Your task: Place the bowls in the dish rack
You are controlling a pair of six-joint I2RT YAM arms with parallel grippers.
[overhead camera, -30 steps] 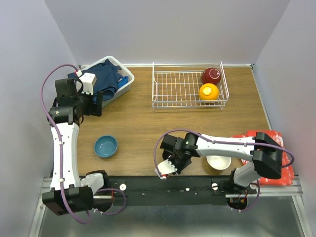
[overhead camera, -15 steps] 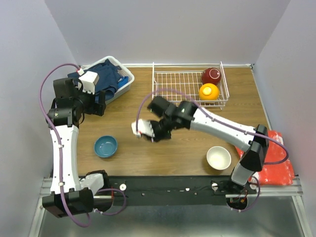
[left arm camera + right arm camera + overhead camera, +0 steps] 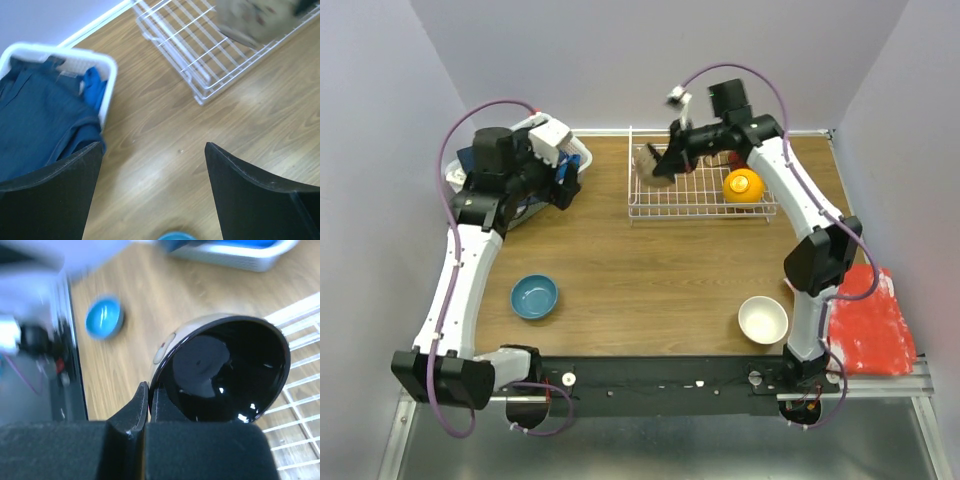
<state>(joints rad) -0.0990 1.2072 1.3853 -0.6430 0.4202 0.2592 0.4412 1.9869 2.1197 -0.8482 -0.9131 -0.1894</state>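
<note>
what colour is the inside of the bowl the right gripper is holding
Glossy black inside. The bowl shows best in the right wrist view.

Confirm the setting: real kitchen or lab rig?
Likely a lab test cell, not a kitchen: bare walls box in a wooden table, robot arms mount on a black rail, and a dish rack and blue bowl look like props.
</note>
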